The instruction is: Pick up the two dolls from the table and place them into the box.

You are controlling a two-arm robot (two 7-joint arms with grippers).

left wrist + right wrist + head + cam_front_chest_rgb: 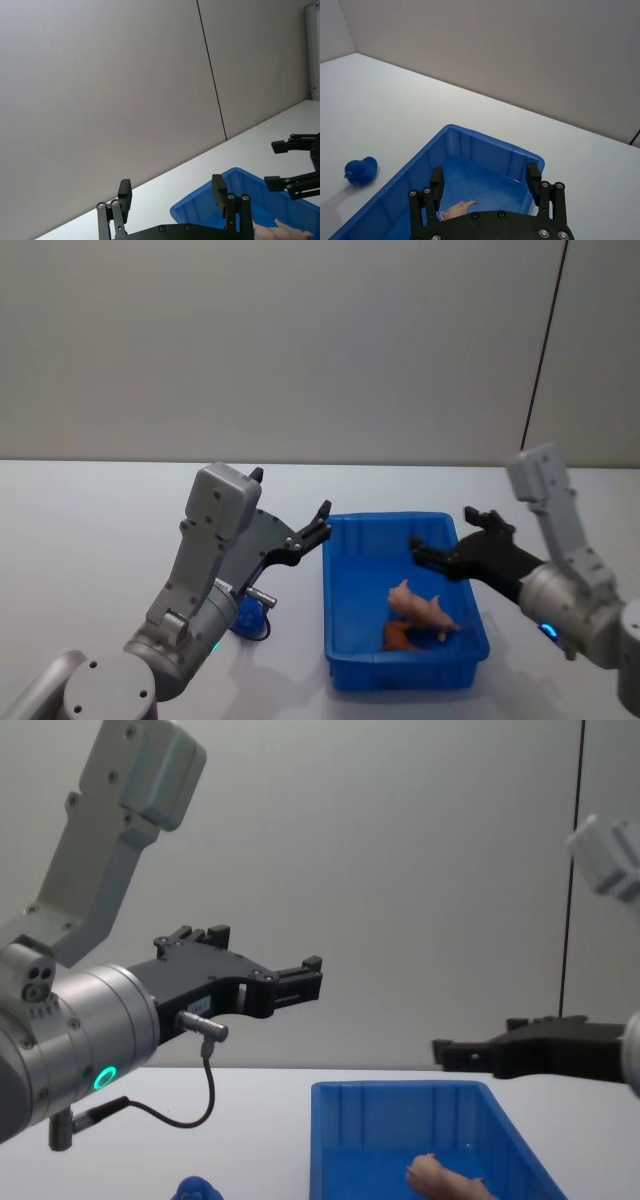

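Peach doll (420, 608) is in the box (340, 640). Blue doll (361, 171) sits on the tabletop (80, 530) just off the box's left wall. Left gripper (312, 533) is raised, spread wide: best tip down, straddle the round body, squeeze softly. Right gripper (445, 532), wide too, hovers over the box.

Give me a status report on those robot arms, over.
Left gripper open, empty, raised beside box. Right gripper open above box. Peach doll inside; blue doll on table. Nothing seen blocking it.
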